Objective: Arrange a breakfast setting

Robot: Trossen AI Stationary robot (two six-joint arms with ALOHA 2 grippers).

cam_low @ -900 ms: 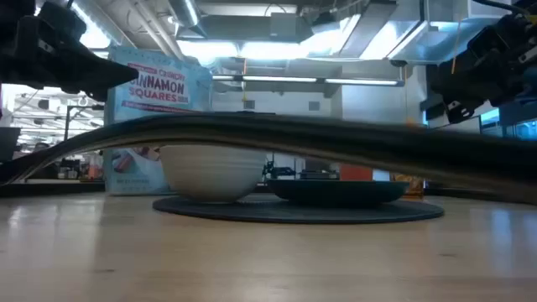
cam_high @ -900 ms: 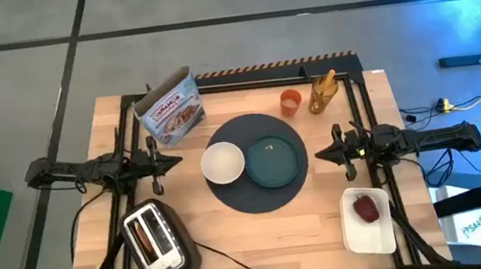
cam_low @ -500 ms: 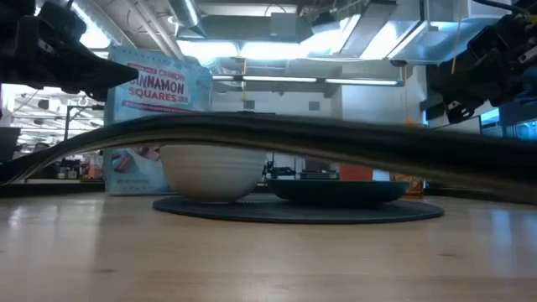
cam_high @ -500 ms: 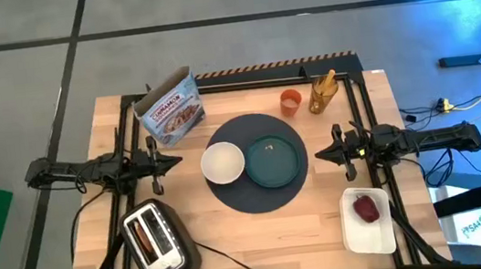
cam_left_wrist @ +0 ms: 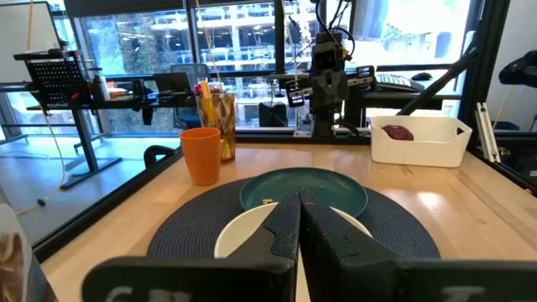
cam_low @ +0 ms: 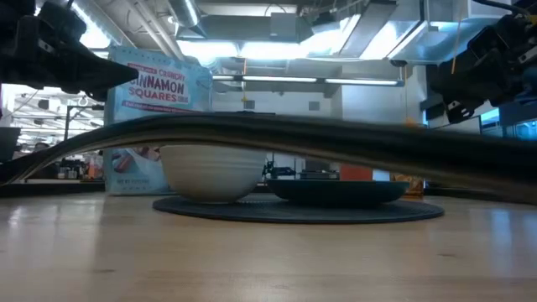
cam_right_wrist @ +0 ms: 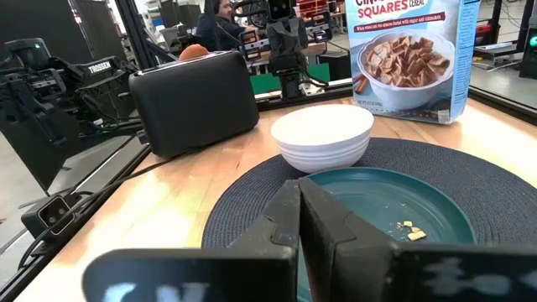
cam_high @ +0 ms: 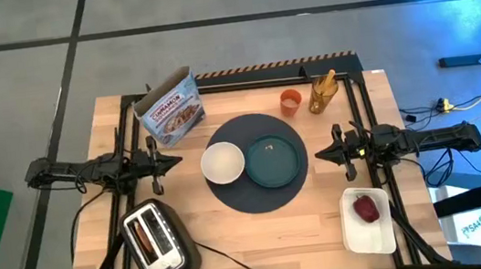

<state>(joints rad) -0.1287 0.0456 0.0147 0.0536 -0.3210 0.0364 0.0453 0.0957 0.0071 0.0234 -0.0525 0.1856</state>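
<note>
A dark round mat (cam_high: 255,162) lies mid-table. On it rest a small white bowl (cam_high: 223,162) and a teal plate (cam_high: 274,162) with a few crumbs (cam_right_wrist: 407,226). An orange cup (cam_high: 290,102) stands at the far side. A cereal box (cam_high: 171,108) stands at the far left. A red fruit (cam_high: 366,209) lies in the white tray (cam_high: 367,222). My left gripper (cam_high: 177,161) is shut and empty, left of the bowl. My right gripper (cam_high: 320,154) is shut and empty, right of the plate. Spoon is out of view; ring-shaped bread stands in a toaster slot.
A silver-black toaster (cam_high: 155,243) stands at the near left, its cord running along the near edge. A jar of sticks (cam_high: 322,93) stands beside the cup. A dark cable (cam_low: 294,138) crosses the low view. A person sits beyond the table (cam_right_wrist: 216,18).
</note>
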